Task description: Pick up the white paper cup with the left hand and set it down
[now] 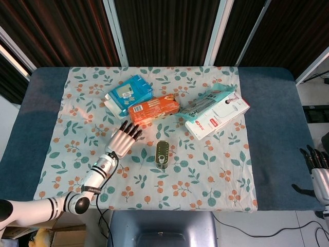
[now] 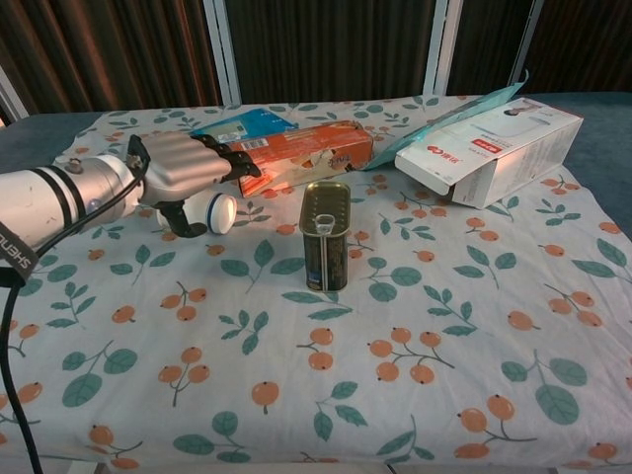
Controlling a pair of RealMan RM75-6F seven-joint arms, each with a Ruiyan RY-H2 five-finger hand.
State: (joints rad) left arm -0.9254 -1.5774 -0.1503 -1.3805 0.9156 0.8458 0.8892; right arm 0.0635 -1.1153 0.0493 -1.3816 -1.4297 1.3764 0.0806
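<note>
- The white paper cup [image 2: 215,211] lies on its side under the left hand [image 2: 186,170], left of centre in the chest view, bottom facing the tin can [image 2: 325,235].
- The hand is open over it, palm down, fingers [image 1: 132,130] stretched toward the orange box [image 2: 300,156].
- The right hand [image 1: 320,172] sits at the lower right edge of the head view, holding nothing, fingers apart.

Blue table [image 1: 272,128] — floral cloth [image 1: 216,175] spread directly over its middle.

Head view: left hand [image 1: 122,141] fully covers the white paper cup. Chest view: only the white paper cup's [image 2: 219,212] end shows. Right hand [image 1: 320,172] is cut by the frame edge.
</note>
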